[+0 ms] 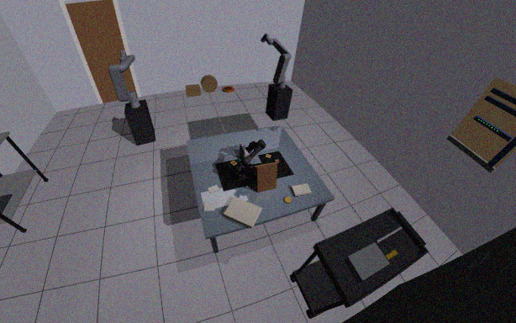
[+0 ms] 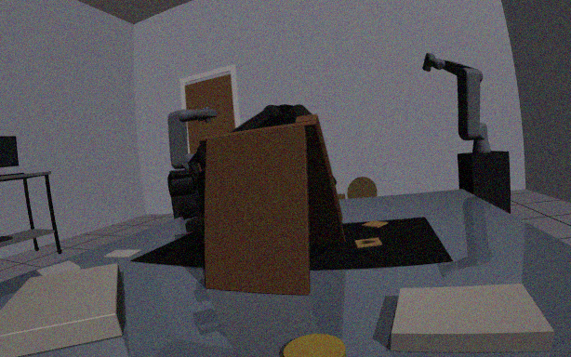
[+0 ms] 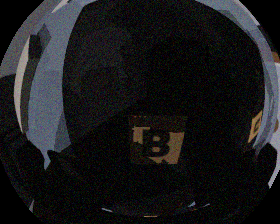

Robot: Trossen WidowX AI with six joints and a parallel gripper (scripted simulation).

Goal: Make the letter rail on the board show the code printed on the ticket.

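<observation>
My gripper (image 3: 156, 143) is shut on the letter tile B (image 3: 167, 150), which shows low in the middle of the wrist view, partly in shadow, over the black mat (image 1: 229, 182) (image 2: 405, 253). In the top view the gripper is dark and hard to make out, left of the brown board (image 1: 267, 177) (image 2: 257, 214). One other tile (image 1: 234, 162) lies at the mat's left part. Another tile (image 1: 268, 156) (image 2: 375, 224) and a nearer tile (image 1: 276, 161) (image 2: 368, 243) lie right of the board. The board turns its back to the top and exterior views, so the rail and the ticket's code are hidden.
A large cream box (image 1: 243, 211) (image 2: 61, 307), a smaller cream box (image 1: 302, 189) (image 2: 466, 309) and a yellow disc (image 1: 287, 199) (image 2: 314, 346) stand on the counter's near side. White papers (image 1: 217, 198) lie left of the large box. The board stands upright close beside the arm.
</observation>
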